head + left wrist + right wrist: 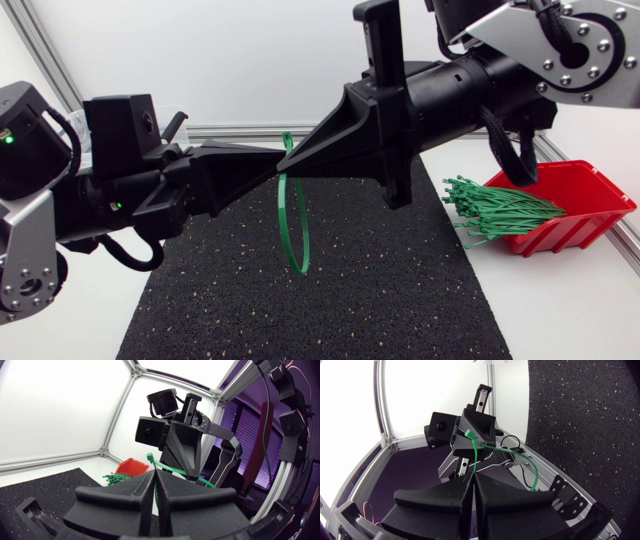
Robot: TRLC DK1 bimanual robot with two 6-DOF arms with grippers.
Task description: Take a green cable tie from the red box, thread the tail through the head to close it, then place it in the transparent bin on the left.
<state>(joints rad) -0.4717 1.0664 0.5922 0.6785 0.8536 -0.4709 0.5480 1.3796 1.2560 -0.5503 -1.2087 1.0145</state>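
Note:
One green cable tie (281, 215) hangs as a loop above the black mat (330, 300), its short end sticking up. My left gripper (272, 163) and my right gripper (298, 160) meet tip to tip at the top of the loop, each shut on the tie. In the left wrist view the tie (170, 467) runs from my shut left gripper (154, 479) to the right gripper's fingers (182, 455) just ahead. In the right wrist view the tie (476, 455) rises from my shut right gripper (473, 480) to the left gripper's fingers (472, 430). The transparent bin cannot be made out.
The red box (580, 195) stands at the right of the mat, with a bundle of several green ties (495, 210) spilling over its front. My right arm's cable (510, 150) hangs just above that bundle. A metal frame rail (250, 130) borders the table's far edge.

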